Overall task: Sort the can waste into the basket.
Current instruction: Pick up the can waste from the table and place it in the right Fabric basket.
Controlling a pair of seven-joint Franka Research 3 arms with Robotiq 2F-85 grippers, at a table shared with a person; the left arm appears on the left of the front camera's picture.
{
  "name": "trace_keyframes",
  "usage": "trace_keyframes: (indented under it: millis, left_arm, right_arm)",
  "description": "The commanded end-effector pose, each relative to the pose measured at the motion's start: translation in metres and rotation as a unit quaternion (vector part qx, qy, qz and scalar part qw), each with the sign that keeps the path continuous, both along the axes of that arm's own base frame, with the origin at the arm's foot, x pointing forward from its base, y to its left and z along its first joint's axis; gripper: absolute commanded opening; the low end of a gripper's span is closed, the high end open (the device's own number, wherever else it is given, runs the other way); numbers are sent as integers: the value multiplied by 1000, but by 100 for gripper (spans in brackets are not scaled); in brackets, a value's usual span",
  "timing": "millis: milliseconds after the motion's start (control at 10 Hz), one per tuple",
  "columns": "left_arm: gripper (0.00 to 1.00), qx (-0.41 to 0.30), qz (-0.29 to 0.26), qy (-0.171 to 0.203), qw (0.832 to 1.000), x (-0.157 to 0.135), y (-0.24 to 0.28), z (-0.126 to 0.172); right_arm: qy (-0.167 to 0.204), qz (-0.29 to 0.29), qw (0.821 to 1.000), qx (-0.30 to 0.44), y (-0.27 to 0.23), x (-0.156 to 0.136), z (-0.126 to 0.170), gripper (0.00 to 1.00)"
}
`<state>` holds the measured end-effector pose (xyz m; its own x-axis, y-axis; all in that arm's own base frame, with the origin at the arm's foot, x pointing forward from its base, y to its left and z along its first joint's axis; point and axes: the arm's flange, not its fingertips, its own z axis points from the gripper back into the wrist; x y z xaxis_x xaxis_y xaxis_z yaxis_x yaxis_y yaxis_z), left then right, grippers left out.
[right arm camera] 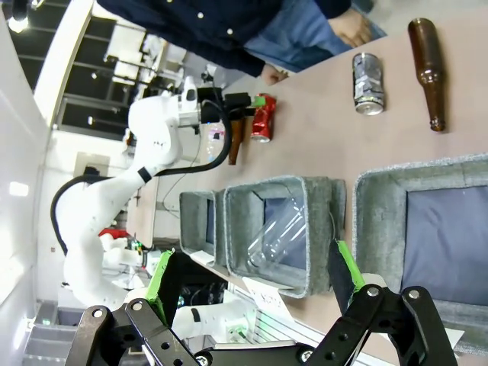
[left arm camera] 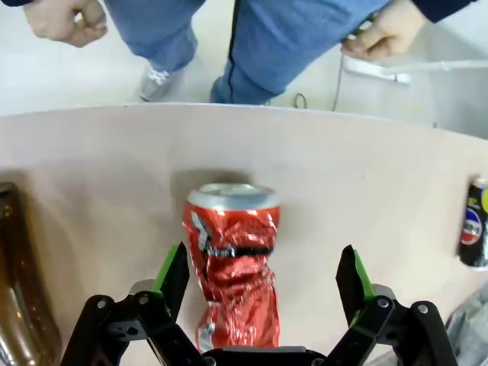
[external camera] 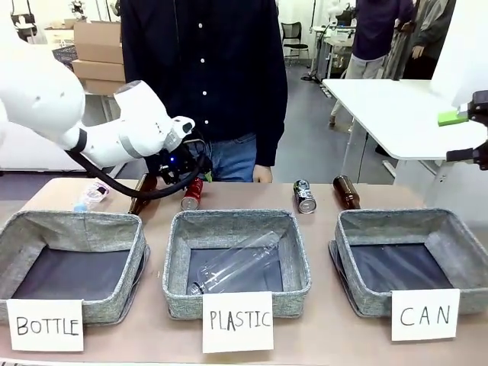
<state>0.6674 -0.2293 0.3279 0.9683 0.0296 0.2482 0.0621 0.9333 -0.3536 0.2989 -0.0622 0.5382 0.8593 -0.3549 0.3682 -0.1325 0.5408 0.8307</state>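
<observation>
Can waste here means two cans, both lying along the far edge of the tabletop (external camera: 244,200): the crushed red can (left arm camera: 231,259) left of the middle, the black can (external camera: 305,196) right of it. Neither is in the CAN basket (external camera: 396,217), which sits at the near right corner. The left end effector (left arm camera: 263,255) hangs over the red can with its fingers spread wide, one on each side, holding nothing. The right end effector (right arm camera: 252,255) is also wide and empty, raised above the right edge. To grasp well, I judge the left arm should descend squarely and close across the crumpled waist — gently, since thin metal may buckle or slip — and keep clear of the brown glass bottle (left arm camera: 19,282) just beside the can.
</observation>
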Motion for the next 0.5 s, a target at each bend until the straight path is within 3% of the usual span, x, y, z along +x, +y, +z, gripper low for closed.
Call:
trace_keyframes:
  millis: [0,300,400]
  left_arm:
    - [100,43,37,-12,998,13,-9,-4]
    - [100,64,48,-6,997,21,-17,-13]
    - [83,65,49,-5,997,21,-19,-13]
  right_arm:
    - [-18,5,1000,6,1,5,1,100]
    - [-18,5,1000,6,1,5,1,100]
    - [-18,5,1000,6,1,5,1,100]
